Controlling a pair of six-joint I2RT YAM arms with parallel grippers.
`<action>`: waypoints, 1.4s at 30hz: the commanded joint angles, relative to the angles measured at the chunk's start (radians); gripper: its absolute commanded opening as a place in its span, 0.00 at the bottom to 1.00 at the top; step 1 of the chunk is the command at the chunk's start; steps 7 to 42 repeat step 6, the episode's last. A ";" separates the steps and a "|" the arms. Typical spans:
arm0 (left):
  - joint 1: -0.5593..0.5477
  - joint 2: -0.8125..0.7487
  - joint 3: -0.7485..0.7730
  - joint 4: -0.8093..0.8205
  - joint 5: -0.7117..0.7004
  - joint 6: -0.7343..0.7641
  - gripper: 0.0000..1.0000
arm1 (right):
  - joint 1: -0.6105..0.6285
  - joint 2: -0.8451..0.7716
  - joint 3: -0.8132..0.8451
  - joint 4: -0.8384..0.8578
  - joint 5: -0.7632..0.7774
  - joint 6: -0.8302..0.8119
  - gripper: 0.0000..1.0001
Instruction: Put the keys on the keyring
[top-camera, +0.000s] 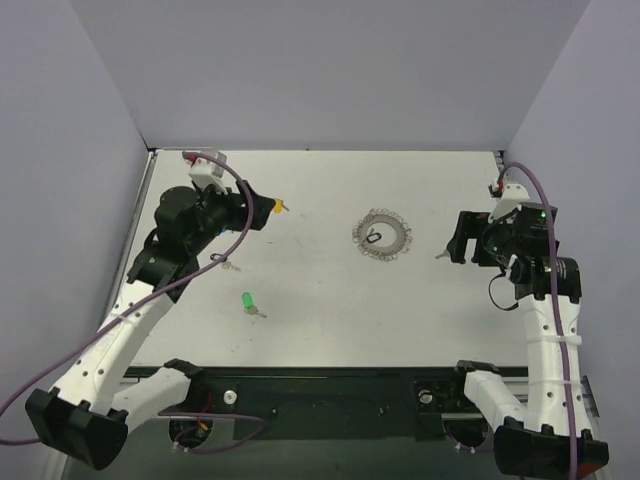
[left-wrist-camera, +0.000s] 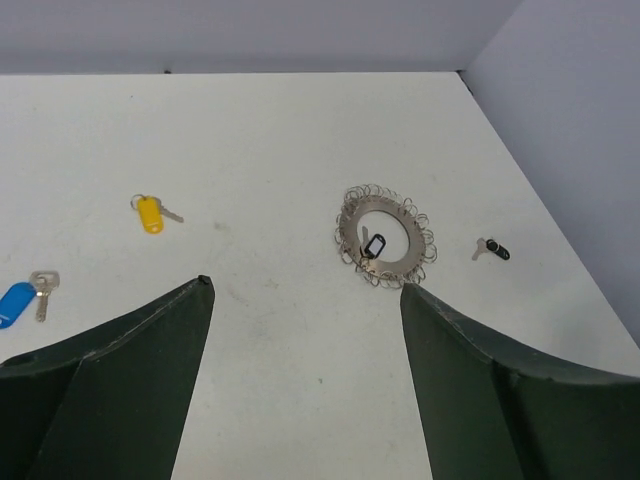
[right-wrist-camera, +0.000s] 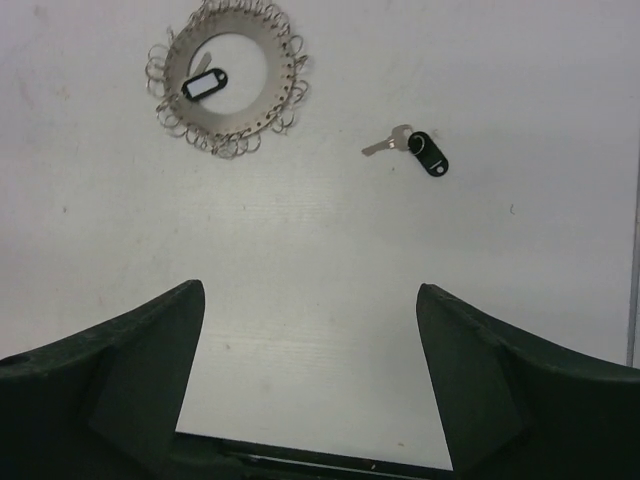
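The keyring lies flat at mid-table, with a black-tagged key resting in its open centre. It also shows in the left wrist view and the right wrist view. A yellow key lies just beyond my left gripper, which is open and empty. A green key lies nearer the front. A blue key shows at the left edge of the left wrist view. A second black-tagged key lies beside my right gripper, which is open and empty above the table.
Grey walls close the white table at the back and both sides. A black rail carrying the arm bases runs along the near edge. The left arm's purple cable loops over the table's left side.
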 joint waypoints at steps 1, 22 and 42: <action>0.015 -0.120 -0.026 -0.160 0.009 0.060 0.86 | -0.013 -0.043 0.034 0.069 0.149 0.192 0.83; 0.016 -0.209 -0.043 -0.211 -0.002 0.054 0.86 | -0.024 -0.079 0.042 0.084 0.160 0.205 0.83; 0.016 -0.209 -0.043 -0.211 -0.002 0.054 0.86 | -0.024 -0.079 0.042 0.084 0.160 0.205 0.83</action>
